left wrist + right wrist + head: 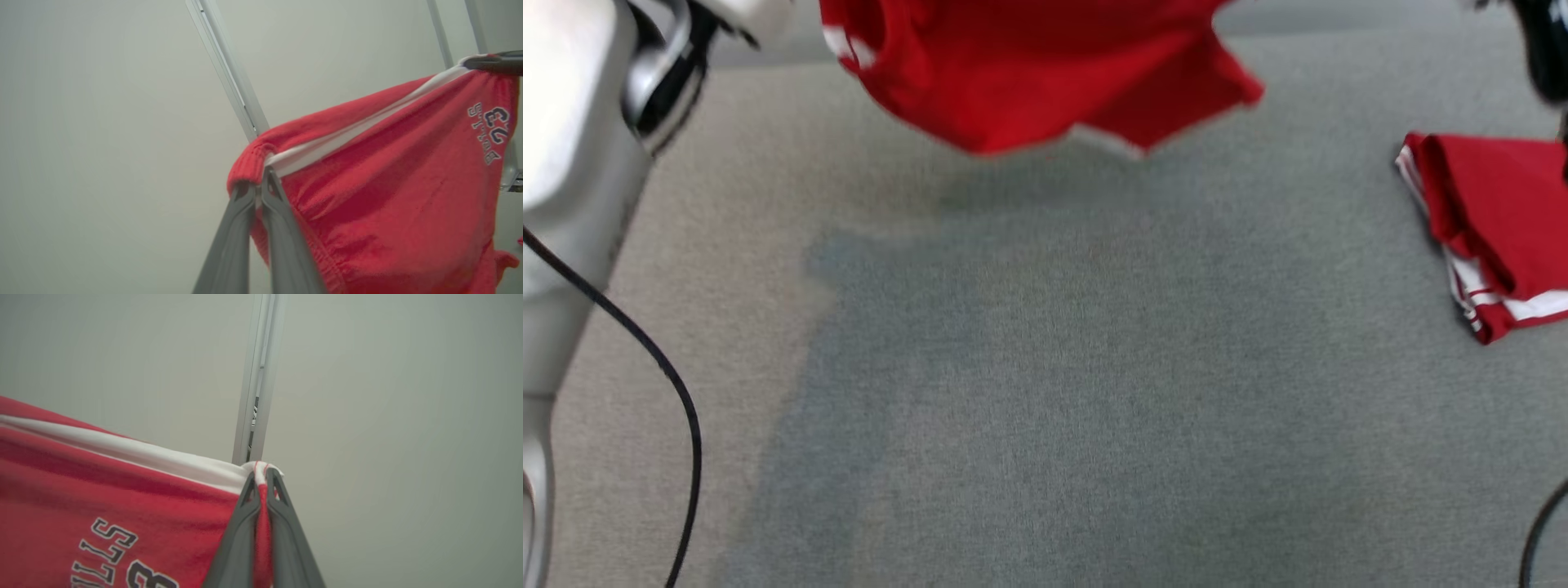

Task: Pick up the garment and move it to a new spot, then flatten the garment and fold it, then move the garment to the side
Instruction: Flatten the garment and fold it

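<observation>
the garment [1045, 73] is stretched between both claws: the left gripper [261, 181] is clamped on its ribbed corner, the right gripper [261, 473] on its white-striped edge. its long axis is strung claw to claw; the cloth is hung below both, above the grey surface [1045, 408].

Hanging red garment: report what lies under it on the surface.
Under the hanging red garment lies grey surface carrying its shadow; whatever sits behind the cloth is hidden.
</observation>
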### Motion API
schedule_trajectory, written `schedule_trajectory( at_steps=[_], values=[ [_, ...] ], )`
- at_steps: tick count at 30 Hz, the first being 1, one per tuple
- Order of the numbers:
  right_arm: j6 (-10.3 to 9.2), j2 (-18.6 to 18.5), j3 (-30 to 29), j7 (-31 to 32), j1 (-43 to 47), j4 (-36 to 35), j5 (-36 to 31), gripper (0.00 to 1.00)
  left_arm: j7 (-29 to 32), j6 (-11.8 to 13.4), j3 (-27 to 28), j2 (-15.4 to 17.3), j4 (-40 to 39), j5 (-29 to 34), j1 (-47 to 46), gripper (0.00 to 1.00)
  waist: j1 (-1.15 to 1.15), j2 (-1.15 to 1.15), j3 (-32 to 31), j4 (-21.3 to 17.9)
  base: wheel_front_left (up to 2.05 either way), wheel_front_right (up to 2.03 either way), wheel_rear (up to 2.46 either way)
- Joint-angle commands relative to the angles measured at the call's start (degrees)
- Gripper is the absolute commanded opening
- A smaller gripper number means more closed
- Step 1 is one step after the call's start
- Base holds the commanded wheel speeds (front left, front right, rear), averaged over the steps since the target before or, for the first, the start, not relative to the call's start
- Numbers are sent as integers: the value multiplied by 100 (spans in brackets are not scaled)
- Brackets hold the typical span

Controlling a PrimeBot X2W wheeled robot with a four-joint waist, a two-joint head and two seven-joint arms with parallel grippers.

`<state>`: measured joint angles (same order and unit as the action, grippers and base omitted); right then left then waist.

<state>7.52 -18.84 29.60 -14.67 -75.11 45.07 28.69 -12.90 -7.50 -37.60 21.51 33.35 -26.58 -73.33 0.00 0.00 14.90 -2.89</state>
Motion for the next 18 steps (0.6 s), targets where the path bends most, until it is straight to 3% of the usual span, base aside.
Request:
schedule_trajectory(
  at_steps=[1,4,9,14,18],
  values=[
    [-5,-19,-89,-33,-93,112,-98,0,-83,9,28,10,103,88,-177,0,0,0,632,-31,0,0,0],
    [-5,160,-541,-51,-521,90,-535,0,-213,8,100,-83,452,394,-704,0,0,0,1180,-61,0,0,0],
    [-4,369,-1324,-50,-671,-379,-1292,0,-225,9,494,-225,130,875,-984,0,0,0,1968,-58,0,0,0],
    [-3,499,-1504,-51,-99,-740,-1567,0,-228,8,527,-436,-285,977,-377,0,0,0,2235,29,0,0,0],
    [-3,332,-1391,-52,650,-1022,-1435,0,-229,7,319,-467,-796,906,377,0,0,0,2086,115,0,0,0]
  ],
)
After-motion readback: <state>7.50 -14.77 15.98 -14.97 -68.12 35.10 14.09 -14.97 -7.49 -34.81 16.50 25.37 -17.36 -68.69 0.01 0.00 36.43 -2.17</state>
